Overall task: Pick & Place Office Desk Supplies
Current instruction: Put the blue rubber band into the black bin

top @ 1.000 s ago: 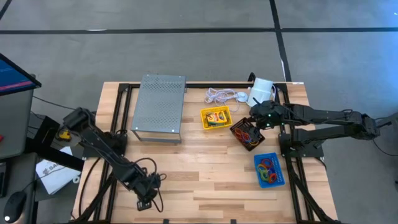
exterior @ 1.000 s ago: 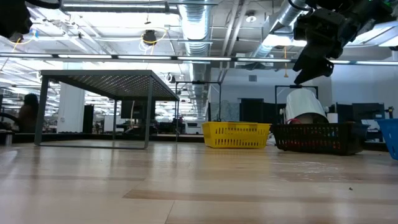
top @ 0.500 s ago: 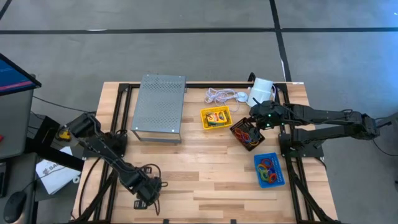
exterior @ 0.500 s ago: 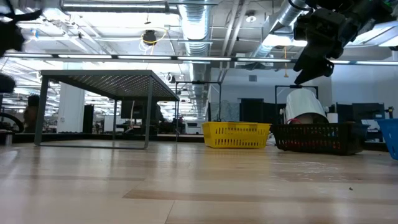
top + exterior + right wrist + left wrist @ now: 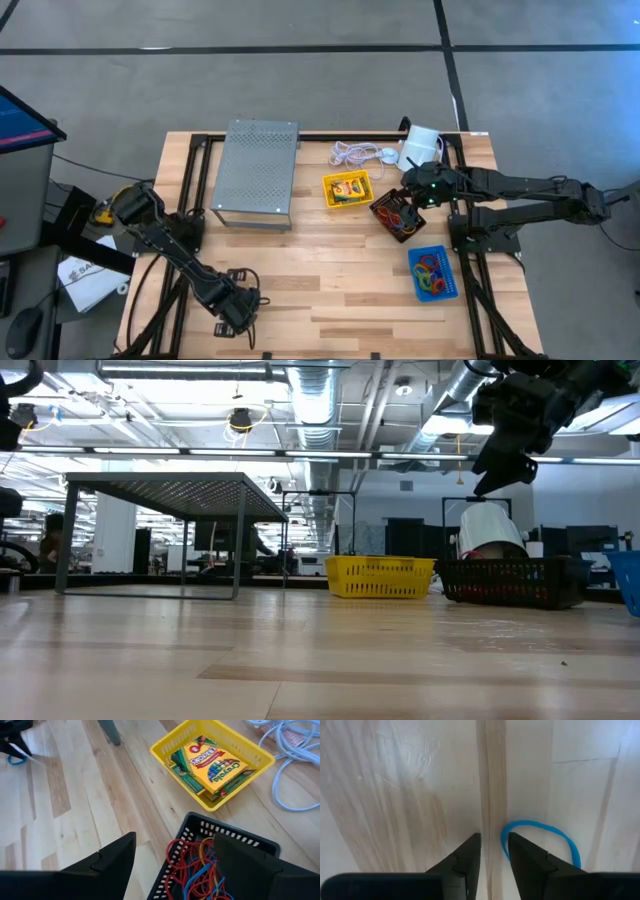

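Observation:
My left gripper (image 5: 494, 847) points down at the bare wood near the table's near left edge (image 5: 228, 318). It is open by a narrow gap. A blue rubber band (image 5: 540, 837) lies flat on the table, its curved end right beside one fingertip. My right gripper (image 5: 175, 865) hangs open above the black mesh tray (image 5: 397, 215), which holds several coloured rubber bands (image 5: 200, 865). The yellow tray (image 5: 346, 189) holds crayon boxes (image 5: 210, 765). The blue tray (image 5: 432, 272) holds more bands. My left gripper has one fingertip (image 5: 517, 850) over the blue band's curved end (image 5: 504, 837). Whether it touches the band I cannot tell.
A grey perforated metal stand (image 5: 257, 172) stands at the far left of the table. A coiled white cord (image 5: 355, 154) and a white cylinder (image 5: 420, 145) lie at the far edge. Bare wood spreads across the table's middle and near side.
My left arm has sunk toward the table near the near left edge, and its wrist has rolled. My right arm has kept still.

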You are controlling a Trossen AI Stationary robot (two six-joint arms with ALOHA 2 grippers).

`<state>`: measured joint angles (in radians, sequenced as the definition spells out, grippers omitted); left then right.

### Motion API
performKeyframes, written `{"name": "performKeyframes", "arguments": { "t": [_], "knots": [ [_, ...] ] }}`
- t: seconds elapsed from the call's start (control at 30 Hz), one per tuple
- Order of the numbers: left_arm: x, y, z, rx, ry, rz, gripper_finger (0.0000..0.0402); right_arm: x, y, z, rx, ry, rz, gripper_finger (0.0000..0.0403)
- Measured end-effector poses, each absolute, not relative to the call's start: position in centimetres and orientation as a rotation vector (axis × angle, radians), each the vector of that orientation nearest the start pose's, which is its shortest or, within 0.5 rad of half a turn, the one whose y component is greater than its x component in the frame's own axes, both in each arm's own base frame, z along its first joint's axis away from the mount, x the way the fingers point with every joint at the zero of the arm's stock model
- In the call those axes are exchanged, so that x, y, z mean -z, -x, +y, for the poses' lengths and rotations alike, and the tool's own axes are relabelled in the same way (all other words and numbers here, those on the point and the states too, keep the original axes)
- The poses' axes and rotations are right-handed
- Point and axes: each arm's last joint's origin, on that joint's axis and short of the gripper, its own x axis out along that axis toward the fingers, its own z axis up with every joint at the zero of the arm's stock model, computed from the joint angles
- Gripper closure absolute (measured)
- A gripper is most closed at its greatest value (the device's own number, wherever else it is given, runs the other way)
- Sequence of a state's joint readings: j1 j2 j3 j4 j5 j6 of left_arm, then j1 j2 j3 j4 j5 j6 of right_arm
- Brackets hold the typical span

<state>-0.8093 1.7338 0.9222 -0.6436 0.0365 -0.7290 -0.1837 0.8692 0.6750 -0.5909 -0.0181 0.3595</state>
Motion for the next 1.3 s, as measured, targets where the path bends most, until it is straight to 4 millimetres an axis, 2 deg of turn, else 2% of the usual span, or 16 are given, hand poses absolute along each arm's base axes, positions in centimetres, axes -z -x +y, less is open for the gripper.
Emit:
{"name": "performKeyframes", "arguments": {
  "t": [0.27,0.37,0.47,0.67,0.8,0.93,1.13,1.3],
  "knots": [
    [-12.8,-19.2,-21.5,0.224,-0.064,1.48,0.031,-24.8,-16.7,-3.0,0.286,-0.423,0.747,0.0138],
    [-12.7,-19.2,-21.7,0.242,-0.084,1.463,0.0338,-24.8,-16.7,-3.0,0.286,-0.423,0.747,0.0138],
    [-12.7,-19.3,-21.8,0.236,-0.052,1.456,0.0386,-24.9,-16.7,-3.0,0.286,-0.422,0.747,0.0138],
    [-12.8,-19.5,-21.9,0.233,-0.005,1.454,0.0399,-24.8,-16.7,-3.0,0.285,-0.421,0.748,0.0138],
    [-13.9,-19.4,-21.9,0.256,0.048,1.42,0.0401,-24.8,-16.7,-3.0,0.285,-0.421,0.748,0.0138],
    [-16.3,-19.1,-21.7,0.281,0.091,1.35,0.0401,-24.9,-16.7,-3.0,0.285,-0.421,0.747,0.0138],
    [-18.3,-18.6,-20.2,0.18,0.064,1.283,0.0401,-25.0,-16.9,-3.0,0.282,-0.42,0.726,0.0138],
    [-20.2,-18.9,-18.1,-0.027,0.049,1.106,0.0401,-25.6,-17.4,-3.0,0.217,-0.435,0.647,0.0138]
  ]
}}
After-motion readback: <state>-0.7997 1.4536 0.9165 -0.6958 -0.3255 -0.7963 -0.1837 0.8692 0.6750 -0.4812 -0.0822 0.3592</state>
